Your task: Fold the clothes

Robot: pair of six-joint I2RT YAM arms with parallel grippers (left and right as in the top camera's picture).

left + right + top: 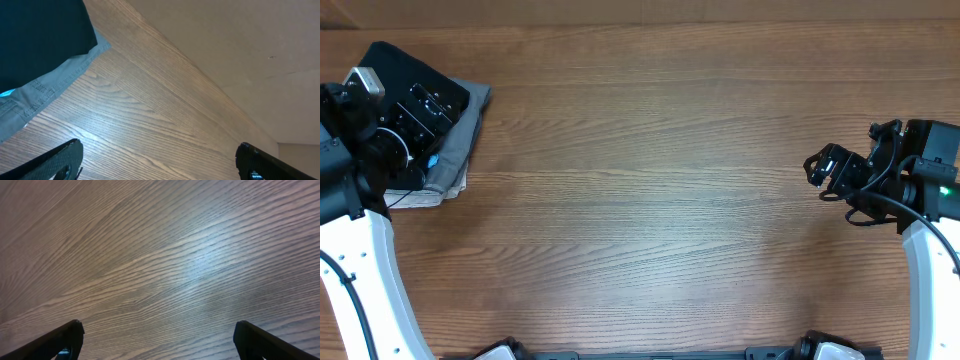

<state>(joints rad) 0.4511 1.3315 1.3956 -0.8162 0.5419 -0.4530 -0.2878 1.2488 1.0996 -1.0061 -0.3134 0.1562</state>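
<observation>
**Left arm:** reaches to its outer side. The left gripper point(432, 104) is poised with fingers spread wide, holding nothing. The T-shirt point(392, 58) lies beneath and just ahead of it, atop a grey garment point(472, 128) on the table point(650, 190).

**Right arm:** elbow bent. The right gripper point(820, 166) points inward over the wood, fingers equally spread and empty, well apart from the T-shirt.

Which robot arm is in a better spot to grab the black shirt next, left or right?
Left. The left gripper hangs open right at the black T-shirt in the far-left corner. The right gripper, open too, is way across the table with only wood under it.
</observation>
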